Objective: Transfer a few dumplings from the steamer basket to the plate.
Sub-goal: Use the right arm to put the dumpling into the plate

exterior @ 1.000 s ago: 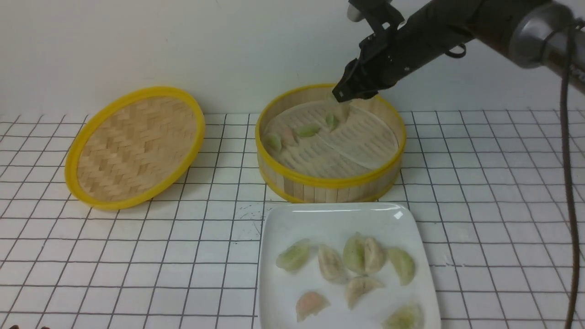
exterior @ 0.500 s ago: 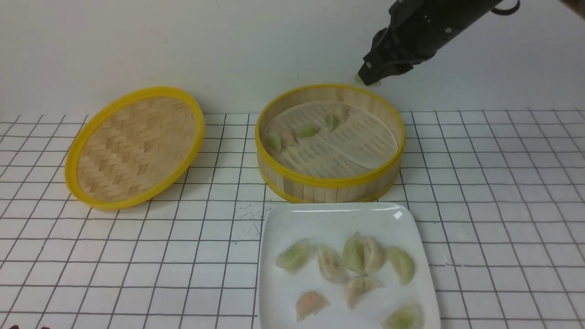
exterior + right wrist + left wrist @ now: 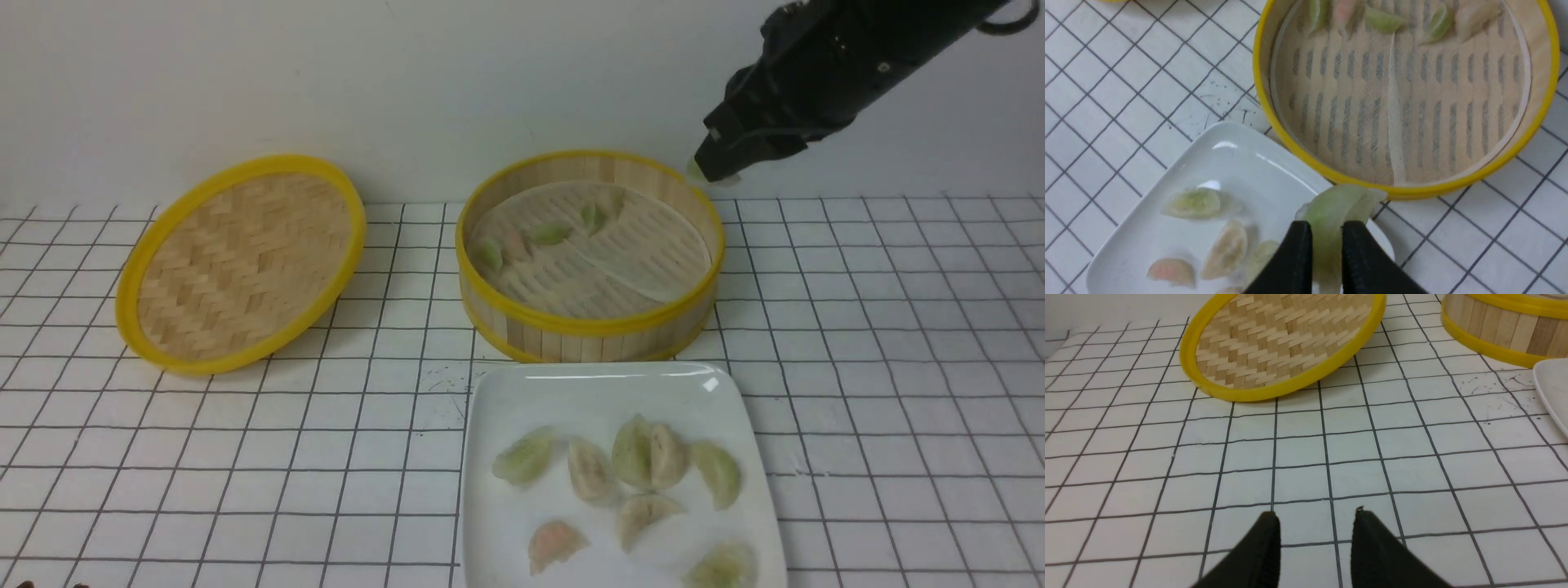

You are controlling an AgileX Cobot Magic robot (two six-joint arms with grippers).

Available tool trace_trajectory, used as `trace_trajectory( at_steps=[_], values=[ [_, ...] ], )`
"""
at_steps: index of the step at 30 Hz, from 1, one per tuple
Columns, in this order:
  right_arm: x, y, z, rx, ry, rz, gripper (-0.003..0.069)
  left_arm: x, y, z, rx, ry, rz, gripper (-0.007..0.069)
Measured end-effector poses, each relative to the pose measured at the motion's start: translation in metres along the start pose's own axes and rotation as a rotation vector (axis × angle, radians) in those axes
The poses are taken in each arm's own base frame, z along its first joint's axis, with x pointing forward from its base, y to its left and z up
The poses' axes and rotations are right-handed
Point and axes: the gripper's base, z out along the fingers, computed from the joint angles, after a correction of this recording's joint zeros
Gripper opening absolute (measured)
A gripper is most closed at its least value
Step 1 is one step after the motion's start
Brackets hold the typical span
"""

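Right gripper: jaws were clamped on the held dumpling, pale green, with the gap only as wide as its skin. It hung in the air off the rear right rim of the steamer basket. Five basket dumplings lay along its rear left wall. The plate sat at the desk's front edge, just before the basket, carrying the plated dumplings. Left gripper: jaws were apart, empty, over the desk.

Front view faces the wall; both wrist views look closer, sharing the steamer basket and plate.
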Motion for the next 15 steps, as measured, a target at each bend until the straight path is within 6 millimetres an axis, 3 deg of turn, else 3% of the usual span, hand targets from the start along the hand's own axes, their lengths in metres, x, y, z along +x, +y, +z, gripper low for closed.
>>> trace_trajectory(
  at_steps=[4, 9, 15],
  values=[
    [0.019, 0.005, 0.002, -0.016, 0.049, 0.017, 0.0075, 0.0, 0.0, 0.0, 0.0, 0.0, 0.0, 0.0225],
    [0.059, 0.013, 0.023, -0.095, 0.169, 0.062, 0.0075, 0.0, 0.0, 0.0, 0.0, 0.0, 0.0, 0.0225],
    [0.087, 0.024, 0.046, -0.188, 0.228, 0.073, 0.0074, 0.0, 0.0, 0.0, 0.0, 0.0, 0.0, 0.0225]
  ],
)
